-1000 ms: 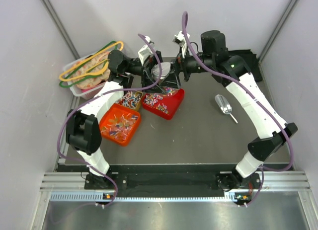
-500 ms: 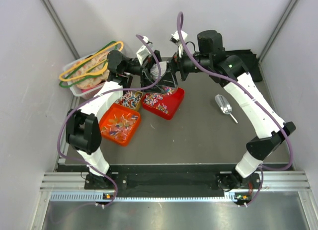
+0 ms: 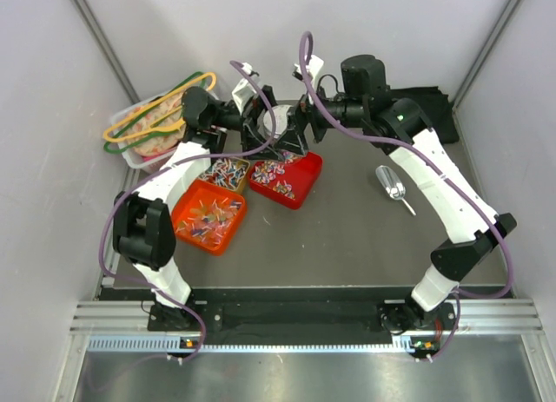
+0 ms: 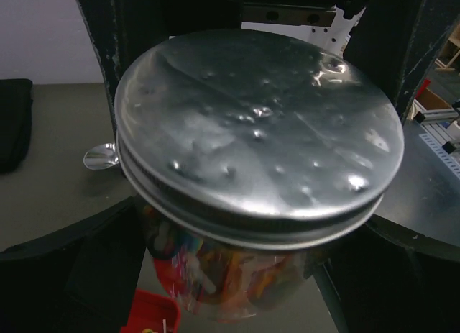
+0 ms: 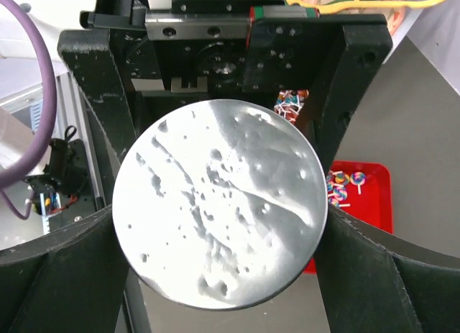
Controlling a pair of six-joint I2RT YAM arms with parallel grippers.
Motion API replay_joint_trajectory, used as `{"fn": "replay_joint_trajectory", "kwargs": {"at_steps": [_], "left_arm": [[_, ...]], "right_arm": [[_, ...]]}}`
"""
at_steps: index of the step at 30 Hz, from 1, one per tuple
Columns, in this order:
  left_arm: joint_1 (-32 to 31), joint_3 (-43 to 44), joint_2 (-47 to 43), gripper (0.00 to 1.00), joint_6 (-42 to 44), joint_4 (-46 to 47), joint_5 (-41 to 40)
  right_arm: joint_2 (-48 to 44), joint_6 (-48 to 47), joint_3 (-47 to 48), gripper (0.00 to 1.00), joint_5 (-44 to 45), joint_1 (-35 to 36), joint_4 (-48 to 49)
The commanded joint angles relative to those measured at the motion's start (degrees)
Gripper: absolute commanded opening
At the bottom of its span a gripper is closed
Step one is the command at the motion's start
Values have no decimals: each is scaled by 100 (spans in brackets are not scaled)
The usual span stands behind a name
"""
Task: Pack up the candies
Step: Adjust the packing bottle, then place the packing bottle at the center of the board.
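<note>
Multicoloured wrapped candies [image 3: 211, 213] lie loose in orange and red trays [image 3: 306, 170], more inside the jar [image 4: 259, 131].

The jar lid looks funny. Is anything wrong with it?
Yes. The metal lid on the jar is covered in little dents and pits instead of being smooth. It looks battered, though it sits flat on the jar.

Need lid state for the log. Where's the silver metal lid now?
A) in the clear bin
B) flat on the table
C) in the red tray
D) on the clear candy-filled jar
D: the dimpled silver metal lid sits on top of the clear candy-filled jar, its rim around the jar's mouth in the left wrist view.
</note>
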Motion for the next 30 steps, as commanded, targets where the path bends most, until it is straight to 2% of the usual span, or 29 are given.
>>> {"fn": "replay_joint_trajectory", "kwargs": {"at_steps": [1, 3, 4, 5, 6, 10, 14, 20, 22, 25, 30], "left_arm": [[371, 179, -159, 99, 431, -1978, -862], [389, 660, -273, 99, 2524, -3963, -1430], [337, 1010, -222, 99, 3587, -5497, -1782], [258, 1701, -134, 99, 5320, -7470, -2108], [205, 1900, -46, 99, 5755, -8038, -2128], [152, 1315, -273, 99, 5417, -7429, -2225], [117, 1330, -256, 99, 5803, -7937, -2278], [-111, 1226, -335, 99, 6753, -8720, -3042], [-155, 1076, -405, 99, 6692, -8659, -3470], [-173, 962, -476, 99, 6727, -8554, -3578], [-147, 751, -634, 99, 6192, -7842, -3597]], "right_arm": [[-228, -173, 340, 15, -530, 344, 340], [-237, -164, 322, 15, -556, 335, 358], [-237, -138, 305, 14, -565, 344, 375], [-254, -138, 252, 12, -583, 335, 393], [-254, -129, 234, 11, -583, 335, 410], [-210, -85, 216, 9, -671, 344, 454], [-245, -85, 287, 7, -583, 327, 437], [-324, -68, 234, 5, -486, 248, 437], [-342, -68, 182, 5, -477, 230, 446], [-360, -68, 138, 5, -530, 169, 428], [-447, -24, 68, 5, -618, -33, 428]]}}
